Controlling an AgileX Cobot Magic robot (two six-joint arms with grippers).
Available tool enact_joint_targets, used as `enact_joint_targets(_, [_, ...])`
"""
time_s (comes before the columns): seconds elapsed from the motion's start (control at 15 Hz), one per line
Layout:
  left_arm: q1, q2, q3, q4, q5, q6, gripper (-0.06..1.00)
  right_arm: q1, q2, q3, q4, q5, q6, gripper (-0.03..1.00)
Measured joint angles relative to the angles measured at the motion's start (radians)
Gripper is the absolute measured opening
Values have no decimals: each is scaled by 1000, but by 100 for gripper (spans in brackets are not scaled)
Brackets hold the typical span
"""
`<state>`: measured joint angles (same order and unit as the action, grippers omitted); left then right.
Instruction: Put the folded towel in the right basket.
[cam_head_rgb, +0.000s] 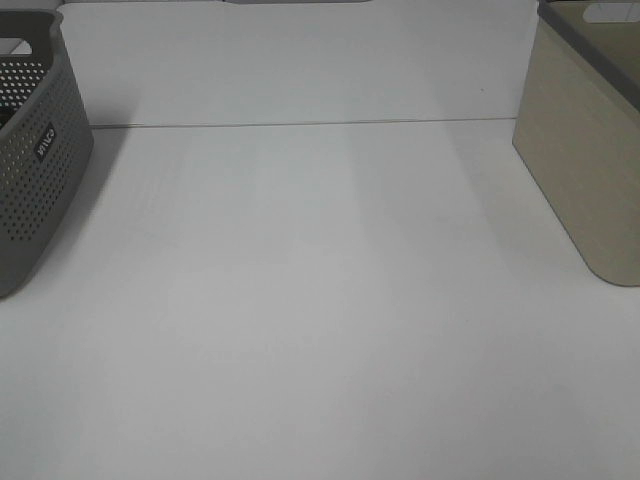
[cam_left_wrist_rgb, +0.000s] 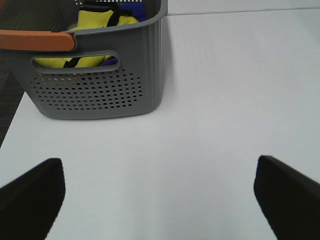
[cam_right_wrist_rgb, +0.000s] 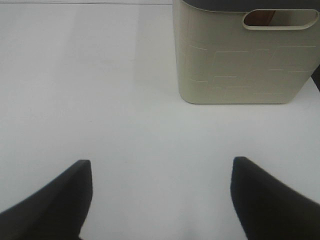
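The right basket (cam_head_rgb: 585, 150) is beige with a grey rim and stands at the table's right edge; it also shows in the right wrist view (cam_right_wrist_rgb: 240, 55). The left basket (cam_head_rgb: 30, 150) is grey and perforated, at the left edge. In the left wrist view this basket (cam_left_wrist_rgb: 100, 80) holds yellow, black and blue-purple cloth (cam_left_wrist_rgb: 102, 22); I cannot tell whether that is the folded towel. My left gripper (cam_left_wrist_rgb: 160, 200) is open and empty over bare table near the grey basket. My right gripper (cam_right_wrist_rgb: 160, 200) is open and empty in front of the beige basket. Neither arm shows in the high view.
The white table (cam_head_rgb: 320, 300) lies between the two baskets. An orange handle (cam_left_wrist_rgb: 35, 40) lies across the grey basket's rim. A seam (cam_head_rgb: 300, 125) runs across the table's far part.
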<state>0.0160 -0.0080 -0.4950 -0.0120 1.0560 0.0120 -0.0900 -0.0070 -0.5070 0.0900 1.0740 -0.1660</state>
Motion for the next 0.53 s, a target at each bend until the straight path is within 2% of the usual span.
enact_joint_targets(0.53, [0, 0, 0, 0, 0, 0, 98, 0, 0, 0, 0, 0, 0, 73])
